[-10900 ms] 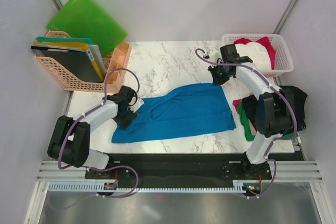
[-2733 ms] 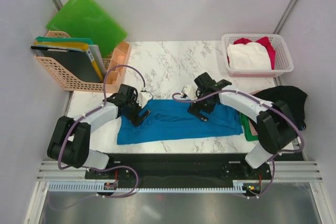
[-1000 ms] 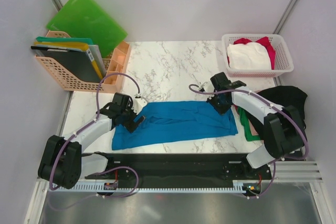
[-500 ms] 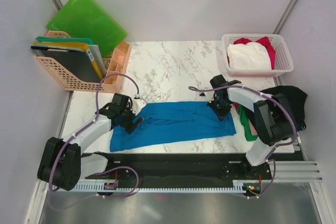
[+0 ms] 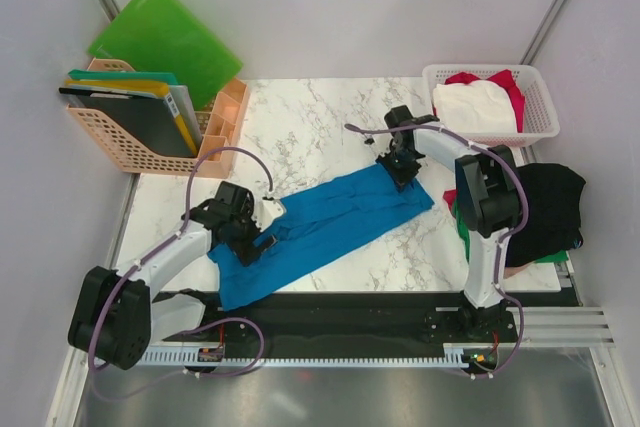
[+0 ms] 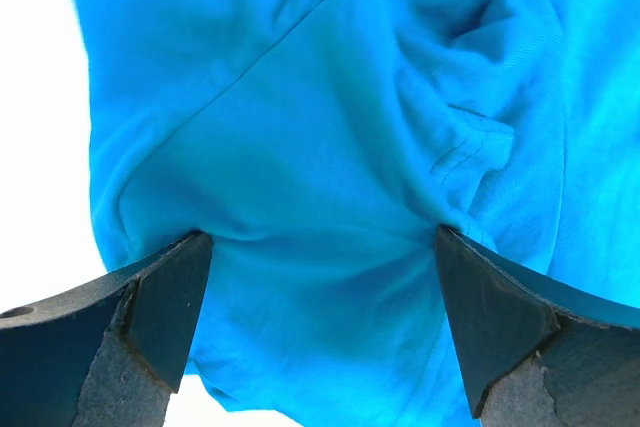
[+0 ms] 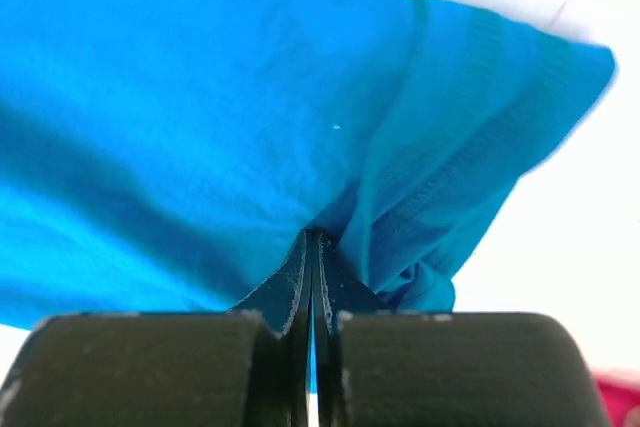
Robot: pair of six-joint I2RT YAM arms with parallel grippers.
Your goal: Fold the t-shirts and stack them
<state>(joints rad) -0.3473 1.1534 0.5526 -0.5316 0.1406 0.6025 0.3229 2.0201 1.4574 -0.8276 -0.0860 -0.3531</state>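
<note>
Top external shows marble table, pale walls, t-shirt

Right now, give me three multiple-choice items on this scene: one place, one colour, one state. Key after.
1. Where on the table is the white basket? A far right corner; B near left corner; C centre.
2. Colour of the t-shirt spread on the table? A red; B blue; C white.
3. The right tool is: A wide open; B shut on nothing; C shut on the t-shirt.
Key: A, it stands at the table's far right; B, bright blue in every view; C, its wrist view shows blue cloth pinched between closed jaws.
</note>
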